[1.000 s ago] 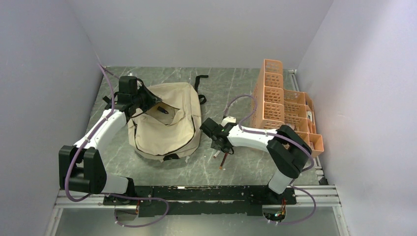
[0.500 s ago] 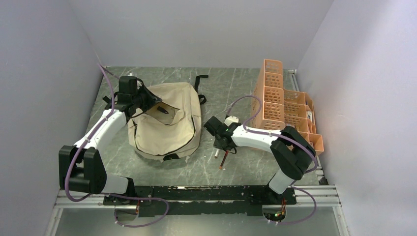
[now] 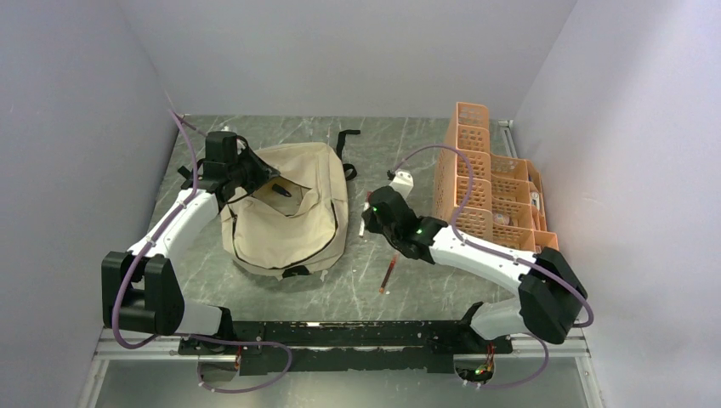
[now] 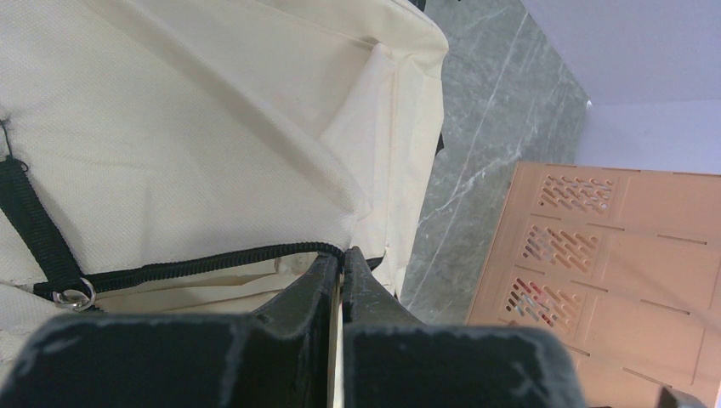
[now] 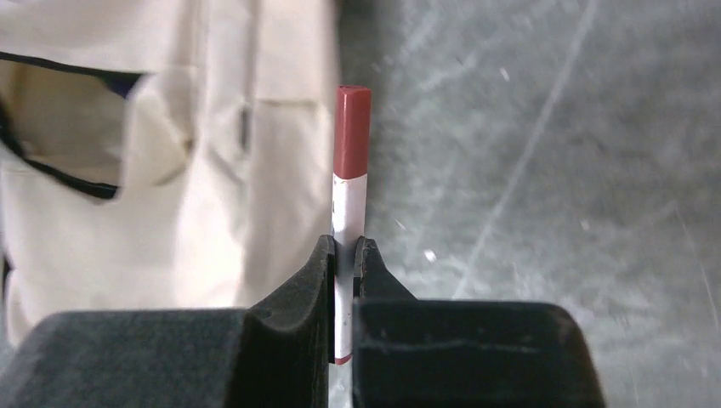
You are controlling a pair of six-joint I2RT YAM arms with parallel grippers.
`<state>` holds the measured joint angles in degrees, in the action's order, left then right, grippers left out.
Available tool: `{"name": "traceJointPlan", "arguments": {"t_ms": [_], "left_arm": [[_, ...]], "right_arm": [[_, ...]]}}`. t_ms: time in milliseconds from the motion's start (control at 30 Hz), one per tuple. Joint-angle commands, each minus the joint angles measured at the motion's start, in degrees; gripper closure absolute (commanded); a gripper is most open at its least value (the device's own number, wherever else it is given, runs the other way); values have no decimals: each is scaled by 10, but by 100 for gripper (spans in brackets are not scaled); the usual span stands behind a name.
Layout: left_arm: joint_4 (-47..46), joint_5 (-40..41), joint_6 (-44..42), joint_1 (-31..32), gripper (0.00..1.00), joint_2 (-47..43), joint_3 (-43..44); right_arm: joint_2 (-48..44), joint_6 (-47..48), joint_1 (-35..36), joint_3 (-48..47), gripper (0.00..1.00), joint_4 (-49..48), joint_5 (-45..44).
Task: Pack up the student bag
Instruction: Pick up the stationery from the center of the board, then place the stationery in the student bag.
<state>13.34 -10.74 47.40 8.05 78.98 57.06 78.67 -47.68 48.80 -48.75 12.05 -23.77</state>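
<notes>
Left fingers (image 4: 327, 276) are clamped tight on the zippered edge of the student bag (image 3: 289, 217), which lies flat on the desk (image 3: 408, 140) left of centre, its mouth gaping. Right fingers (image 5: 321, 272) pinch a white marker (image 5: 351, 144) with a red cap, just right of the bag, with the orange organizer (image 3: 476, 170) beyond.

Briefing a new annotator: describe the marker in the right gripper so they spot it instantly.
Between the beige backpack and the orange organizer, find the right gripper. It is shut on a slim white marker with a dark-red cap. The other pen, dark red, lies loose on the table, nearer its front edge.
</notes>
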Motion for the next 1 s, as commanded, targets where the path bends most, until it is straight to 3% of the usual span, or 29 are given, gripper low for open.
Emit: {"name": "traceJointPlan", "arguments": {"t_ms": [0,233,367,533,767,967], "left_arm": [[-10,-14,3,-4,95,-4,21],[0,-6,0,-4,95,-11,31],[6,5,0,-4,95,-17,28],[14,9,1,-4,95,-21,29],[21,16,-4,-5,95,-32,28],[25,11,-8,-11,95,-37,29]], "right_arm": [[-13,148,-1,18,100,-202,-5],[52,359,1,-65,100,-322,139],[90,485,0,-76,100,-382,316],[148,572,2,-96,100,-424,447],[223,717,8,-197,100,-338,545],[258,879,17,-238,100,-270,559]]}}
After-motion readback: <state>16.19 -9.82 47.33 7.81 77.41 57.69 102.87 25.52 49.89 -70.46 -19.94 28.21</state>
